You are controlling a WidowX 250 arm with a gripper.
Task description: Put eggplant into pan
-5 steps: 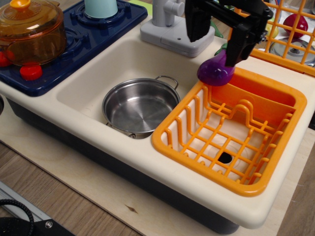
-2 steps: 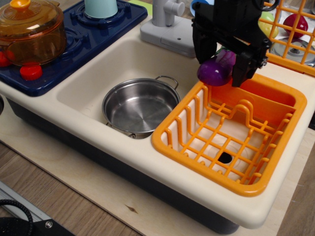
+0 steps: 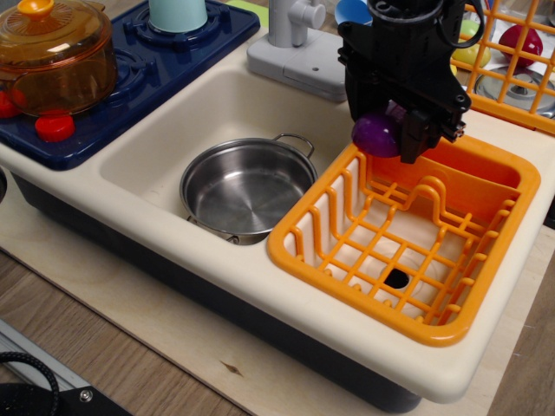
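Since the earlier frames the gripper point(image 3: 388, 136) has turned and come more squarely over the eggplant point(image 3: 376, 133), which now shows less of its body between the black fingers point(image 3: 414, 139). The jaws are clamped on the eggplant, one finger on each side, and it rests at the far-left corner of the orange dish rack point(image 3: 408, 234), on the rack's rim.

The pan point(image 3: 246, 187) sits empty in the cream sink basin point(image 3: 165, 139), at about 8 o'clock from the eggplant and well apart from it.

To do the carry well, I judge the arm should first lift enough to clear the rack's rim, then travel toward 8 o'clock until the eggplant is over the pan's middle, not its near wire handle point(image 3: 296, 139). Lowering close to the steel before letting go would keep the glossy, rounded toy from bouncing or rolling out. The grip looks to be on a curved surface, so a slow, steady move seems wise.

No brand, label or readable writing shows anywhere.
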